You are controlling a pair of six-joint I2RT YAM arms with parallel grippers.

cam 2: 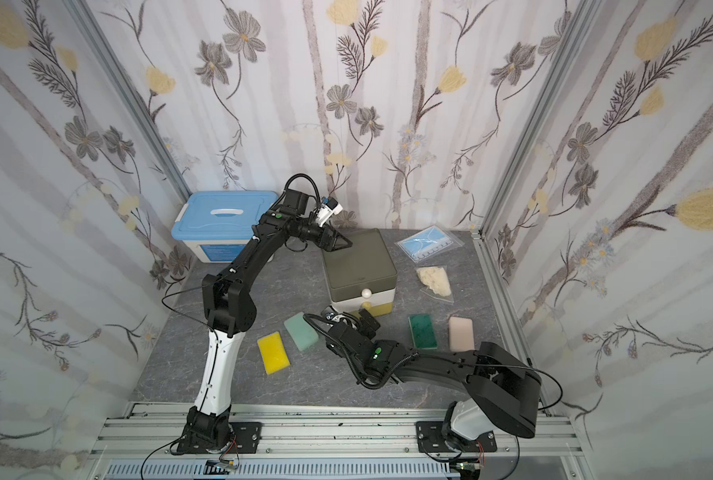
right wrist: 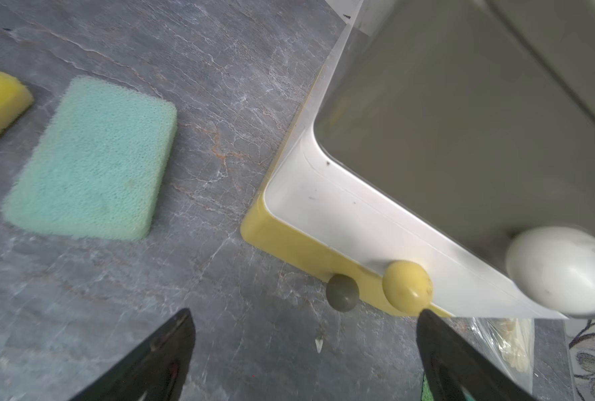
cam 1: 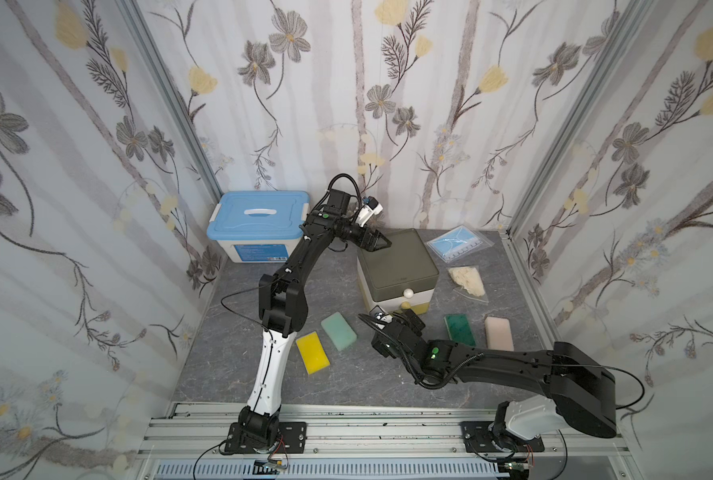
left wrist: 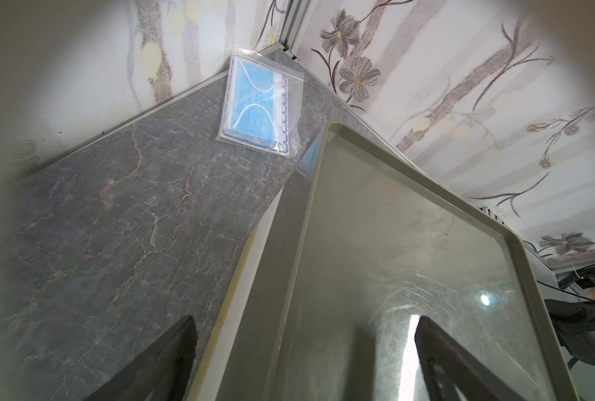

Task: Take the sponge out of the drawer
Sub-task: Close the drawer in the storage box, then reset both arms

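Observation:
The drawer unit [cam 1: 396,266] has an olive top [left wrist: 410,250] and stands at the back middle of the table. Its drawers look pushed in, with a white knob [right wrist: 559,270], a yellow knob [right wrist: 407,286] and an olive knob [right wrist: 342,291] on the front. The sponge is hidden. My left gripper [cam 1: 382,242] [left wrist: 305,317] is open and straddles the unit's rear left top edge, one finger over the top and one over the table. Low in front of the knobs, my right gripper [cam 1: 408,316] [right wrist: 304,310] is open and empty, with one fingertip [right wrist: 428,319] right beside the yellow knob.
A yellow foam block [cam 1: 313,353] and a pale green one [cam 1: 339,331] lie left of my right gripper. A dark green one [cam 1: 460,330] and a pink one [cam 1: 498,333] lie to its right. A blue-lidded box [cam 1: 259,224], bagged masks [cam 1: 458,245] and a bag of pale fibres [cam 1: 467,280] sit at the back.

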